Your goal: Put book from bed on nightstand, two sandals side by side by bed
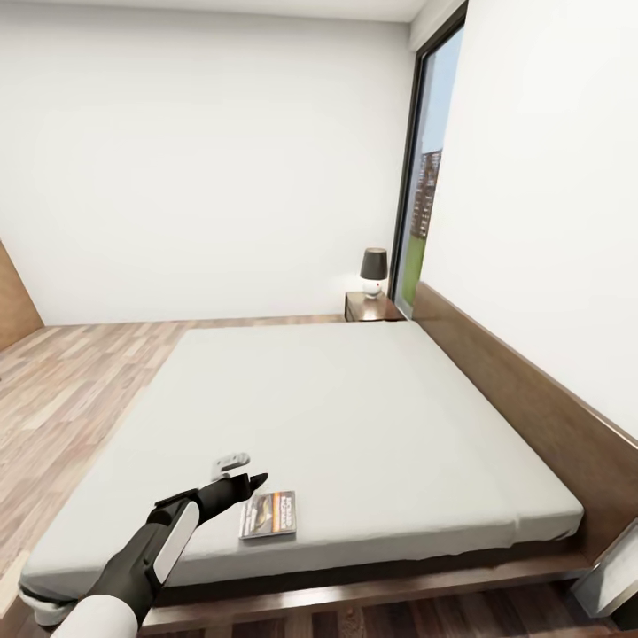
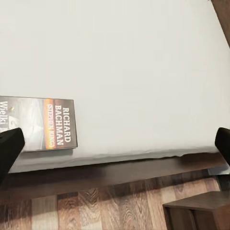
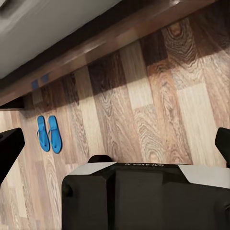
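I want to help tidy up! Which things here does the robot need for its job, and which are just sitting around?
For the job:
book, lying on the bed
two blue sandals, side by side on the floor
nightstand beyond the bed
left gripper, fingers open near the book

Just sitting around:
lamp on the nightstand
window

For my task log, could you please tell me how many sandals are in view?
2: both sandals lie side by side on the plank floor near the bed frame, one beside the other.
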Robot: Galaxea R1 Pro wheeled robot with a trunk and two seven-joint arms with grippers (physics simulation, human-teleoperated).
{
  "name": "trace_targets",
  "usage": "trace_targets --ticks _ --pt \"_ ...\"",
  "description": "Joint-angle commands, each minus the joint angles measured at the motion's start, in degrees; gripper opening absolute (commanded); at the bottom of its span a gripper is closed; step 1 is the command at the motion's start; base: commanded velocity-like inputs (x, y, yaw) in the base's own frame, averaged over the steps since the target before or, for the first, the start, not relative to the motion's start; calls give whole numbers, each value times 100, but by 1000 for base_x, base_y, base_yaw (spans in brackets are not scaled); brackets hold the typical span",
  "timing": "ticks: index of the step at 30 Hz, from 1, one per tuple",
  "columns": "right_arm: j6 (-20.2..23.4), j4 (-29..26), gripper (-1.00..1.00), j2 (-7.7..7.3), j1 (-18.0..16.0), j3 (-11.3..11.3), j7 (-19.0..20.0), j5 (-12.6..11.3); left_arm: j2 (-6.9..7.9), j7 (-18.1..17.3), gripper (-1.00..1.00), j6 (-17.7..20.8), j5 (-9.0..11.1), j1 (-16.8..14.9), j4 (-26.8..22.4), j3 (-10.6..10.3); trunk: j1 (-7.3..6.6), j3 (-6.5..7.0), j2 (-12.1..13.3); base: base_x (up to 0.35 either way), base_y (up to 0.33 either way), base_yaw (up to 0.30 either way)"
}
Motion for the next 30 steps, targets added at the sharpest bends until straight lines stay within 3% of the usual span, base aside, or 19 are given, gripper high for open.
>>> trace_targets --ticks 1,15,30 --pt "-13 10 100 -1 -7 -7 22 -17 3 4 100 27 32 -4 -7 -15 6 -13 -13 121 0 0" --pt "-13 6 100 -1 -7 -8 30 -18 2 4 100 25 32 -4 -6 -26 6 -41 -13 27 0 160" --pt "-13 7 100 -1 -5 -9 31 -18 2 4 100 26 32 -4 3 -26 6 -44 -13 269 0 13"
